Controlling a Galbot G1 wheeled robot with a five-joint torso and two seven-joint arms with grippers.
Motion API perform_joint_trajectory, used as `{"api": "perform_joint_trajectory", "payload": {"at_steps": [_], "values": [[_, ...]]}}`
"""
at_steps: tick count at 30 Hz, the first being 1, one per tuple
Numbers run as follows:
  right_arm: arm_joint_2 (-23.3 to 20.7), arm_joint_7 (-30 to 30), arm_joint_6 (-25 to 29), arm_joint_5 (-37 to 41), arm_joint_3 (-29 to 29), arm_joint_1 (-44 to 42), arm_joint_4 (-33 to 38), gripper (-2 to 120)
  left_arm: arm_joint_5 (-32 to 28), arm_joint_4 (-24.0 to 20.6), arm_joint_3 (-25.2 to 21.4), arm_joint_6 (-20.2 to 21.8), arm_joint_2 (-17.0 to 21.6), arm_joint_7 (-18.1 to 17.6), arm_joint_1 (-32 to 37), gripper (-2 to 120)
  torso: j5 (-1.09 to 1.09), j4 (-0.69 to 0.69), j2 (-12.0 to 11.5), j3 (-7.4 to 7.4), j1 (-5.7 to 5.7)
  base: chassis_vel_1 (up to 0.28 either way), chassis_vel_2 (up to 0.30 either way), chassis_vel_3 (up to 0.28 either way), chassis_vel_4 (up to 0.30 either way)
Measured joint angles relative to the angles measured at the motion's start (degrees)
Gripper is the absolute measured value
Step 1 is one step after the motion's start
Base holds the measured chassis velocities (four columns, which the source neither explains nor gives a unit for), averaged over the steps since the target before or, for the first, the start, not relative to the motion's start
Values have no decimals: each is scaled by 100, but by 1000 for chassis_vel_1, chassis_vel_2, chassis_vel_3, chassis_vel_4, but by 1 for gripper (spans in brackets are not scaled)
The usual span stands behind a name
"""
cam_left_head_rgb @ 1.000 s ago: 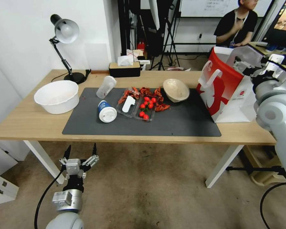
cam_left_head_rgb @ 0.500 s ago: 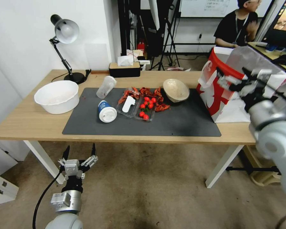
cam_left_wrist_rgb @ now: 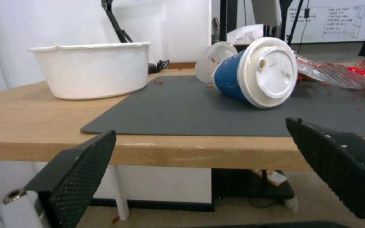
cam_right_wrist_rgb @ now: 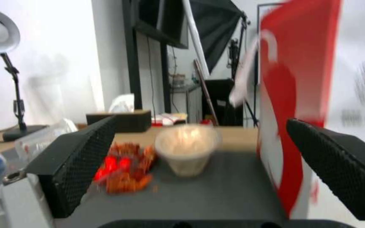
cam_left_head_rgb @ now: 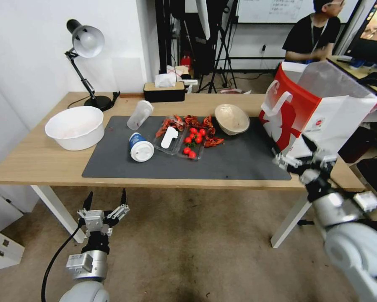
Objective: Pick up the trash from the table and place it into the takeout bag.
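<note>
Both pincers empty; right pincer (cam_left_head_rgb: 296,155) has dropped in front of takeout bag (cam_left_head_rgb: 318,113).

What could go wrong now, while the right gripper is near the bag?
The open right gripper hangs at the table edge, close beside the takeout bag; a swing could tip it. The blue-white lidded cup lies on its side and may roll when grasped. The beige paper bowl sits tilted, so it could slip.

A white bowl (cam_left_head_rgb: 75,126) sits left of the mat, near a desk lamp (cam_left_head_rgb: 86,58). A tomato tray (cam_left_head_rgb: 193,144) lies mid-mat; a tissue box (cam_left_head_rgb: 164,89) stands at the far edge.
</note>
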Motion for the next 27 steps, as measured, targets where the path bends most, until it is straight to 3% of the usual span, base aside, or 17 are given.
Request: {"api": "perform_joint_trajectory", "payload": {"at_steps": [8, 11, 27], "values": [[708, 65, 1145, -516, -601, -556, -557, 100, -48, 52, -8, -14, 49, 106, -22, 100, 1, 1, 0, 0, 0, 0, 0, 0, 0], [858, 145, 1345, -673, -765, -636, -708, 100, -55, 58, -32, -16, 73, 176, -31, 100, -1, 1, 0, 0, 1, 0, 0, 0, 0], [1094, 448, 1471, -1065, -1125, -722, -968, 100, 3, 179, -138, -261, 101, 805, -37, 100, 0, 1, 0, 1, 1, 0, 0, 0, 0]]}}
